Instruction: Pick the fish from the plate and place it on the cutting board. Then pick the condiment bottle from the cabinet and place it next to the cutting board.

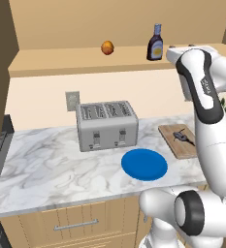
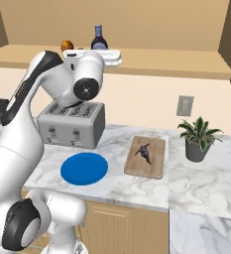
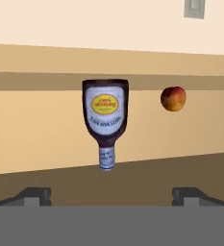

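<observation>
Condiment bottle (image 3: 105, 117) stands on the cabinet (image 1: 61, 63) shelf before the raised, level, wide-spread hand (image 3: 111, 194).

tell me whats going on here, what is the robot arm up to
The fish already lies on the cutting board, and the blue plate beside the toaster is bare. The arm has its hand raised to the cabinet shelf, its gripper open and pointed at the condiment bottle, not yet touching it. An orange fruit sits further along the same shelf. The bottle stands upright on the shelf; the hand view shows it upside down because the hand is rolled over.
</observation>
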### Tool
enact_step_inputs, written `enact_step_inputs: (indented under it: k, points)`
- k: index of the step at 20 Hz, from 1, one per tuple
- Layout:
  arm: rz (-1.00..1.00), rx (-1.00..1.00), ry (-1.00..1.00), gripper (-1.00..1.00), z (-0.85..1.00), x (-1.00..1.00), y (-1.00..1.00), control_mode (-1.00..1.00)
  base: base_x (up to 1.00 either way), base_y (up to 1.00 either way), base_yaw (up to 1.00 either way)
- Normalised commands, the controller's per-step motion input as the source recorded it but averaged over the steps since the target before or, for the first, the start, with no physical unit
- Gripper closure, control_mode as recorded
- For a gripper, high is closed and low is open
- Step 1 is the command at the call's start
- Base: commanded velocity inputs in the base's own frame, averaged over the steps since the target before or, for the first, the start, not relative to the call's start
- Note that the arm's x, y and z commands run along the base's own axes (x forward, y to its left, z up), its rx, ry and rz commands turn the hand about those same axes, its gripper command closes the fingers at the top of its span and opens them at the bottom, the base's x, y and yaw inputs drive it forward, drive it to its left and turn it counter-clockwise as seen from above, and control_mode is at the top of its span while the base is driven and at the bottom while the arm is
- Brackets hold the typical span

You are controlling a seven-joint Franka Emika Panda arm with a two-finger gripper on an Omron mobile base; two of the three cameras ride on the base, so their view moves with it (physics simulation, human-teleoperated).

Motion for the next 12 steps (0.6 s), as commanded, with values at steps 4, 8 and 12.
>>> enact_step_inputs:
  k: [4, 8, 12]
  points:
    - [0.00, 0.05, -0.01, -1.00, 0.09, -0.01, 0.01, -1.00, 0.00, 0.00, 0.00]
    - [0.00, 0.00, 0.00, -1.00, 0.00, 0.00, 0.01, -1.00, 0.00, 0.00, 0.00]
    - [0.00, -0.01, 0.02, -1.00, 0.00, 0.00, 0.06, -1.00, 0.00, 0.00, 0.00]
